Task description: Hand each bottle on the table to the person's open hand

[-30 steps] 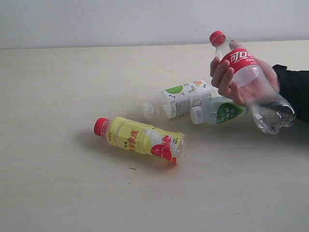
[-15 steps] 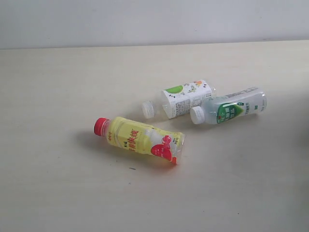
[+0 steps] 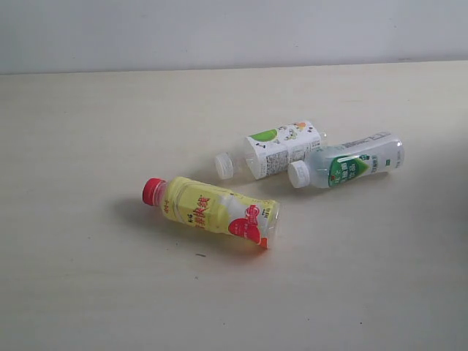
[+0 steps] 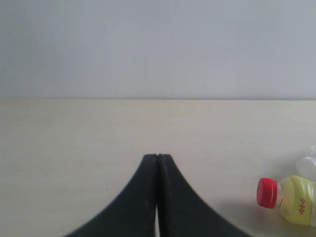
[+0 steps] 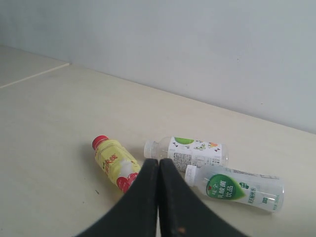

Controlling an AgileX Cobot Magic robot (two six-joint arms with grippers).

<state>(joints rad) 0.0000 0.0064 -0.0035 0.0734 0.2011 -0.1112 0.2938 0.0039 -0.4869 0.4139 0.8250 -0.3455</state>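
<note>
1. Left gripper (image 4: 157, 157): the black fingers are pressed flat together, tips touching, with nothing between them. It hangs over bare table (image 3: 88, 278), and the yellow bottle (image 3: 212, 210) lies off to one side of it.
2. Right gripper (image 5: 158, 160): the fingers are closed tight the same way and hold nothing. In its wrist view one finger hides part of the yellow bottle's base.
3. The yellow bottle is nearest in the exterior view. It lies on its side with the red cap pointing left, apart from the other two.
4. The green bottle (image 3: 347, 168) lies on its side behind and to the right, white cap toward the middle. Its cap end is just beside the white bottle (image 3: 274, 150); whether they touch cannot be told.
5. The white bottle lies on its side, slightly farther back, cap pointing left.
6. A pale grey wall (image 3: 219, 33) rises behind the table's far edge.
</note>
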